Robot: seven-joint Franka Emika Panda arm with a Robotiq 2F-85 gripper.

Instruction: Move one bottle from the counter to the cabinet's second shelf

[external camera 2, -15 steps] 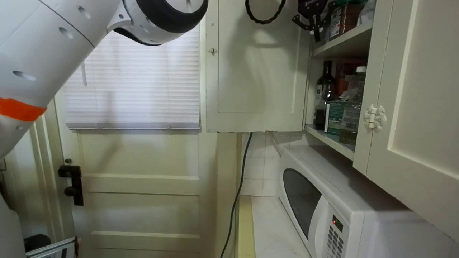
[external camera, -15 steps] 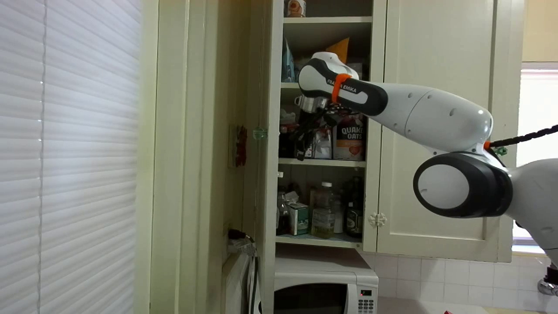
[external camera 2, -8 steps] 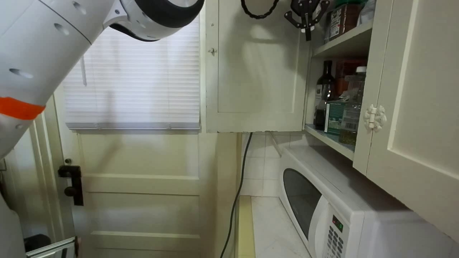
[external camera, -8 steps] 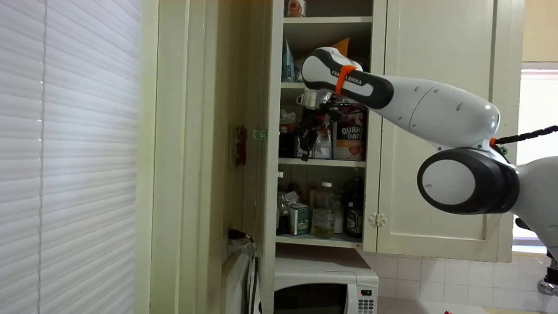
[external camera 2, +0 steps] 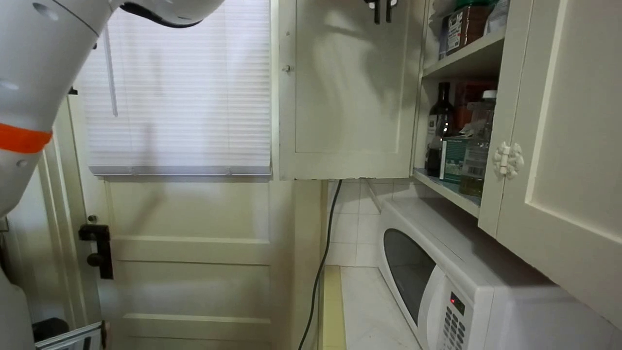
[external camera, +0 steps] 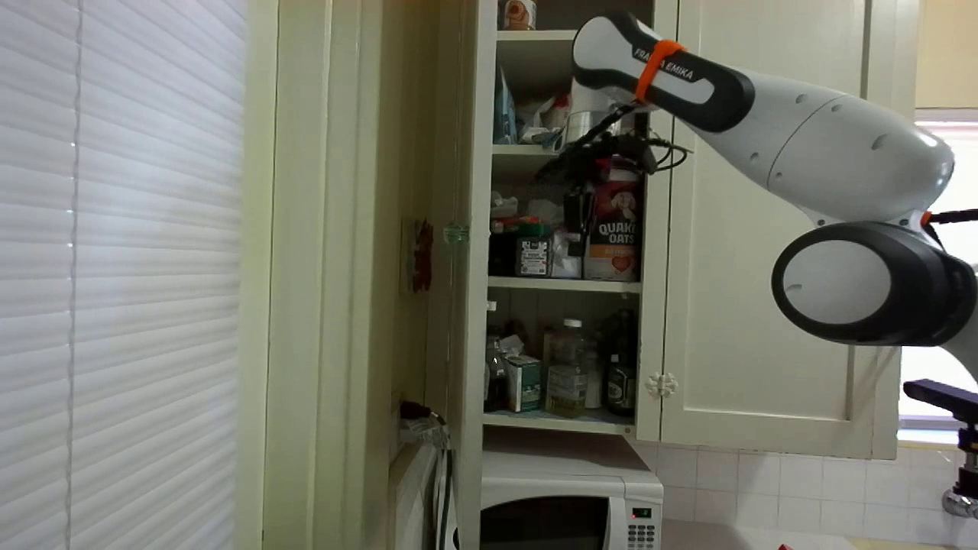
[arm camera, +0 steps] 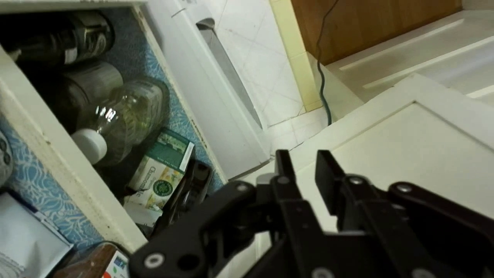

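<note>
hovering before the stocked cabinet [external camera: 651,336], the arm [external camera: 848,153] holds its jaws slightly parted, well above the pale counter [external camera 2: 371,316].

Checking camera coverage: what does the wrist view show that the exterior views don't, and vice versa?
Only the wrist view: the brown floor, and the word Chamomile legible on the green-and-white box.
Only the exterior views: the white arm in both; in an exterior view, the door handle; in an exterior view, the can on an upper shelf.
Shared: the gripper, that box, the white-capped bottle, the microwave, the cabinet and the counter.
</note>
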